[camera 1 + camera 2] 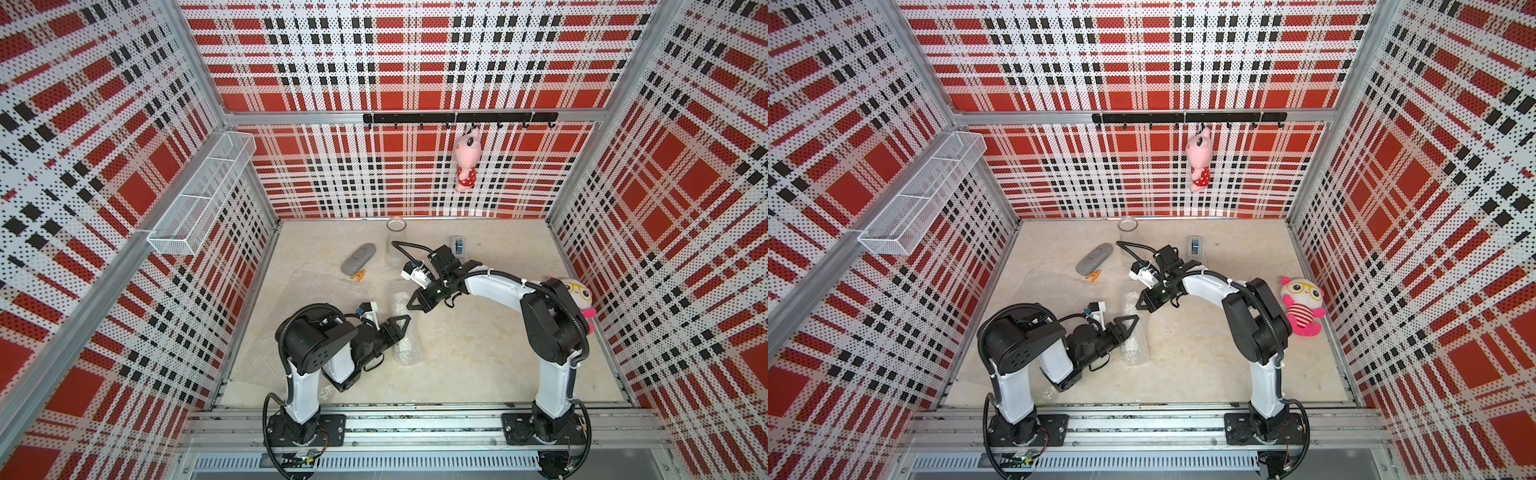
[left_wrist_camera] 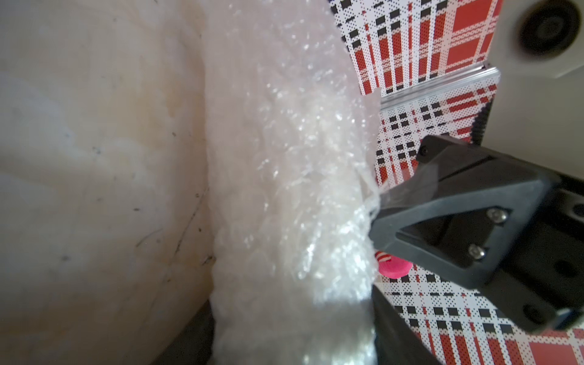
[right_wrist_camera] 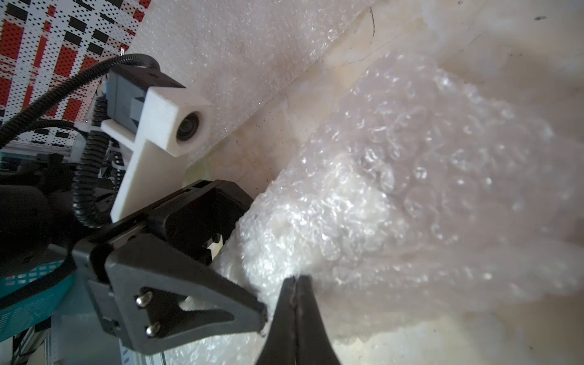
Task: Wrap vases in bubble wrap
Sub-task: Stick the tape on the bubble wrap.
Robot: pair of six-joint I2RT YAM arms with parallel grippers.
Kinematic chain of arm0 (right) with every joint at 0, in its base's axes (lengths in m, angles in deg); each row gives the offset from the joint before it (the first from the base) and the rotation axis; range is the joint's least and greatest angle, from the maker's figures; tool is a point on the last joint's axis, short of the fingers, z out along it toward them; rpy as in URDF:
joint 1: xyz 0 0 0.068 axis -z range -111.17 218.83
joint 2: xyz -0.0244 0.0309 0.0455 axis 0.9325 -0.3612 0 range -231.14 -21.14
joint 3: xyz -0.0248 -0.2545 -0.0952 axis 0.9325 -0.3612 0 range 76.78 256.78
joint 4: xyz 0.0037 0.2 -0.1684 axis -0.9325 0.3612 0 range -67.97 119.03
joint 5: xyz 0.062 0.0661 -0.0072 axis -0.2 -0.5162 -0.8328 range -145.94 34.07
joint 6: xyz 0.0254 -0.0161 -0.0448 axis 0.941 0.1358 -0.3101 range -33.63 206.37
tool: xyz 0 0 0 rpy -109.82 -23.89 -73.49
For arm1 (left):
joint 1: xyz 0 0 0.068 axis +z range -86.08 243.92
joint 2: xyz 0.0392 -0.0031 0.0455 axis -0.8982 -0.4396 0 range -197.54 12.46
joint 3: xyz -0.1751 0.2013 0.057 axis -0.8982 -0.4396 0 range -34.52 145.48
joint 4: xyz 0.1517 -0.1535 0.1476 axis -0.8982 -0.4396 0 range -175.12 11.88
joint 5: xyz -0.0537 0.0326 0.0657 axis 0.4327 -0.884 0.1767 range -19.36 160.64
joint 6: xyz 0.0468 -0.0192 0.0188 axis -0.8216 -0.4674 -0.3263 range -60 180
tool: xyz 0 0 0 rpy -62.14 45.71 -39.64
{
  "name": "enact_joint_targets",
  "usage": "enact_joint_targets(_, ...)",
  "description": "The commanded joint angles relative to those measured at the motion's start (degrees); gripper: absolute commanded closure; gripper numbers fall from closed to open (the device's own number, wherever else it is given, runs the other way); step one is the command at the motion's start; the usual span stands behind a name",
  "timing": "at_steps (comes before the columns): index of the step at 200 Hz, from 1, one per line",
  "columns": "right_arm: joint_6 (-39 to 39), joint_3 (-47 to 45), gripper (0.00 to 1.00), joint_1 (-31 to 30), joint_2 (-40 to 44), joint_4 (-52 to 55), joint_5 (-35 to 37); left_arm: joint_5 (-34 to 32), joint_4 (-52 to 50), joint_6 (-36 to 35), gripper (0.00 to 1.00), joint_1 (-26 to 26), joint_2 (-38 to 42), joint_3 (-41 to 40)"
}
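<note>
Plaid-walled cell, beige counter (image 1: 478, 353). Centre: rolled bubble-wrap bundle (image 1: 405, 336), probably enclosing the white vase, clamped by left gripper (image 1: 407, 319) fingers; right gripper (image 1: 410, 306) fingers pressed together at its edge. Glass vase (image 1: 395, 245), 12 o'clock, unwrapped; spare sheet (image 1: 316, 291), 9 o'clock, lies flat.

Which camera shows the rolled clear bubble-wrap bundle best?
Right wrist: the rolled clear bubble-wrap bundle fills the frame, bubbles distinct. Left wrist shows it close but blurrier; both top views show it small between the arms.
</note>
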Motion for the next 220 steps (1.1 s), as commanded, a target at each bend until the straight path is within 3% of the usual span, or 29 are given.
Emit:
enact_joint_targets(1,-2.17,1.35,1.0,-1.39,-2.28,2.07,2.56,-0.06,-7.51,-2.29,0.66,-0.03,-2.29,-0.99)
enact_joint_targets(120,-0.59,-1.49,0.96,-3.52,-0.69,-3.47,14.75,-0.52,-7.82,-2.41,0.67,-0.16,-1.92,-1.02)
enact_joint_targets(162,0.53,-1.4,0.85,-4.43,0.45,-6.55,15.35,-0.49,-7.95,-2.4,0.67,-0.2,-1.91,-1.0)
enact_joint_targets(190,0.73,-1.83,0.64,-4.43,2.97,-8.09,16.38,-0.6,-8.04,-2.33,0.67,-0.25,-1.83,-1.0)
enact_joint_targets(220,0.19,-2.59,0.56,-4.43,5.45,-8.1,18.43,-0.56,-7.97,-2.36,0.67,-0.25,-1.84,-1.0)
